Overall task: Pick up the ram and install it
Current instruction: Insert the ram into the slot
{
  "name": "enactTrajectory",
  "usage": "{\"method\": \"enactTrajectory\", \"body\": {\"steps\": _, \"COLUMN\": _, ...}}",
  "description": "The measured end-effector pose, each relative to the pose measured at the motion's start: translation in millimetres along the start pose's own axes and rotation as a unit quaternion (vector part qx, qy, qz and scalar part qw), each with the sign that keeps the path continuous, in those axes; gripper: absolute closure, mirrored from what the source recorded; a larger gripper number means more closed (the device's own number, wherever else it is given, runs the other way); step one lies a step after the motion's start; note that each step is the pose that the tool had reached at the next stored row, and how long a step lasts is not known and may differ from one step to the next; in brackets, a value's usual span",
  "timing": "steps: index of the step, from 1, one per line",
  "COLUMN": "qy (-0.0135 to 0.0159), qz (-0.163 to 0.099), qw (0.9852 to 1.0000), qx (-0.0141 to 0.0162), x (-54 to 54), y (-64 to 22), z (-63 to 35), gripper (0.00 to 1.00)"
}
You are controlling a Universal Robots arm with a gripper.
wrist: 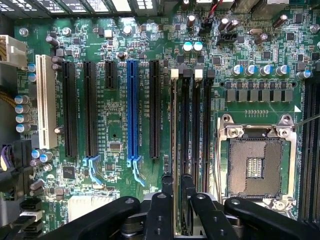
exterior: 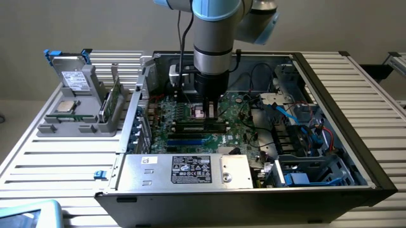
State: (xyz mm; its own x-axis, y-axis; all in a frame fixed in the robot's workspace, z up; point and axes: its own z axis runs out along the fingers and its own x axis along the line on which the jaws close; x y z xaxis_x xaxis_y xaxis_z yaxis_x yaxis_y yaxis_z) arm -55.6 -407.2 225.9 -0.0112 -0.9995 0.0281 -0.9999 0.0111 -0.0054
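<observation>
My gripper (exterior: 207,112) is low over the big green motherboard (exterior: 184,137) inside the open computer case. In the wrist view the ram (wrist: 174,150) shows edge-on as a thin pale strip. It stands in the memory slot nearest the black expansion slot (wrist: 155,107). My gripper (wrist: 177,200) straddles the stick's near end. Its two black fingers (wrist: 167,190) stand slightly apart, with a narrow gap on one side of the stick. The neighbouring memory slots (wrist: 196,130) are bare, and the open processor socket (wrist: 255,165) lies beside them.
A grey holder (exterior: 76,126) on the slatted table at the exterior view's left carries a silver processor chip (exterior: 65,105) and an upright green board (exterior: 113,102). The case walls (exterior: 330,95), cables (exterior: 298,118) and the power supply (exterior: 190,170) hem in the motherboard.
</observation>
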Motion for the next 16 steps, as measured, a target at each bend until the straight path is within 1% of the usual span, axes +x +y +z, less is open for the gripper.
{"method": "enactTrajectory", "body": {"steps": 2, "qy": 0.0002, "qz": 0.0, "qw": 1.0, "qx": 0.0, "x": 0.0, "y": -0.2, "z": -2.8, "gripper": 0.78}}
{"method": "enactTrajectory", "body": {"steps": 4, "qy": 0.0003, "qz": 0.0, "qw": 1.0, "qx": 0.0, "x": 0.3, "y": -2.0, "z": -11.9, "gripper": 0.78}}
{"method": "enactTrajectory", "body": {"steps": 7, "qy": 0.0003, "qz": 0.0, "qw": 1.0, "qx": -0.0001, "x": 0.6, "y": -8.4, "z": -25.2, "gripper": 0.78}}
{"method": "enactTrajectory", "body": {"steps": 9, "qy": 0.0003, "qz": 0.0, "qw": 1.0, "qx": -0.0005, "x": 0.8, "y": -13.2, "z": -32.2, "gripper": 0.78}}
{"method": "enactTrajectory", "body": {"steps": 12, "qy": 0.0004, "qz": 0.0, "qw": 1.0, "qx": -0.0018, "x": 0.9, "y": -17.4, "z": -37.1, "gripper": 0.78}}
{"method": "enactTrajectory", "body": {"steps": 16, "qy": 0.0003, "qz": 0.0, "qw": 1.0, "qx": -0.0022, "x": 0.9, "y": -17.4, "z": -37.2, "gripper": 0.78}}
